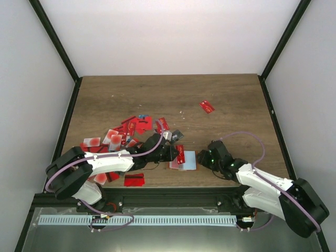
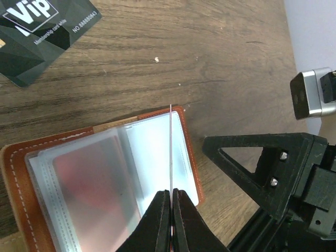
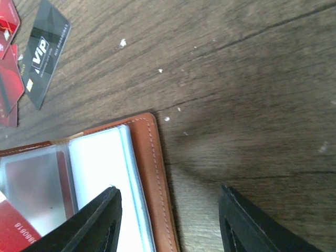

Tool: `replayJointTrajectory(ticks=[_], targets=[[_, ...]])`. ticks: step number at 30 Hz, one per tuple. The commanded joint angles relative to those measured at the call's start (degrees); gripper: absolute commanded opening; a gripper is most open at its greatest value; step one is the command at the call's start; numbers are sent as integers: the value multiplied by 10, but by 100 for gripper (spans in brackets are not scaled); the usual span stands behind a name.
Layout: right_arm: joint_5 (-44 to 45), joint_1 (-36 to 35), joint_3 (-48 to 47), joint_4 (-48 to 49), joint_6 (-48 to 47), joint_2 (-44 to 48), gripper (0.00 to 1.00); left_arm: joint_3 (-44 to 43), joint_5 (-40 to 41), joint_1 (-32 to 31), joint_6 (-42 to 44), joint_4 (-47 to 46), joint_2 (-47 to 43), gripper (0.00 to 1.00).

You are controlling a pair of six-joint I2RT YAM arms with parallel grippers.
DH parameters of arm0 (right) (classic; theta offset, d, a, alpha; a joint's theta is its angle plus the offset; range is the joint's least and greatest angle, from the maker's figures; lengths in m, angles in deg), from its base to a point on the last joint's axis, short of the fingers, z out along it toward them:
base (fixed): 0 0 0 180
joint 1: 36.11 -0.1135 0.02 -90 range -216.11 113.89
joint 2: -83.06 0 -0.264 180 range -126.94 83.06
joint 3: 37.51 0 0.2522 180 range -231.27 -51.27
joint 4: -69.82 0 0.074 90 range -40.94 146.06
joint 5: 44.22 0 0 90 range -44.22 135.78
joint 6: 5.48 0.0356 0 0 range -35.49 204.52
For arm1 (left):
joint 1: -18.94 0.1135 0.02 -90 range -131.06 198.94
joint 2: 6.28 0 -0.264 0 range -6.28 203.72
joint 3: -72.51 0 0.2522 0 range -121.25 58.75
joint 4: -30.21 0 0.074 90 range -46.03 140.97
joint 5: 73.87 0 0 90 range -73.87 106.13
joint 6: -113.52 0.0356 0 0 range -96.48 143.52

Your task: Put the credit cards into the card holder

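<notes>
Black card, lying far-left of card holder:
- big white "Vip" logo
- small line under logo, approx. "Membership card"; last word unclear
- beside it "NO.8888…"; later digits too small to be sure

Right wrist view, same black card:
- "VIP" in white
- no. string along long edge, starts "NO.", rest blurred

Red card, over holder at near-left:
- white digits, upside down, approx. "…8018"; start cut off by frame edge

Top view: cards too small, no text legible.
</notes>
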Motion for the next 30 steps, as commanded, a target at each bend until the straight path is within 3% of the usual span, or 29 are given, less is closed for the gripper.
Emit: replayJointTrajectory(ticks=[1,11,30], targets=[[-13,2,9,31,3,-21,53,-4,35,1,5,-3,9,4],[-22,2,-2,42,-8,-44,52,-6,39,2,18,29,18,4],[-63,2,26,67,-1,-44,47,-14,-7,3,5,-15,70,4]])
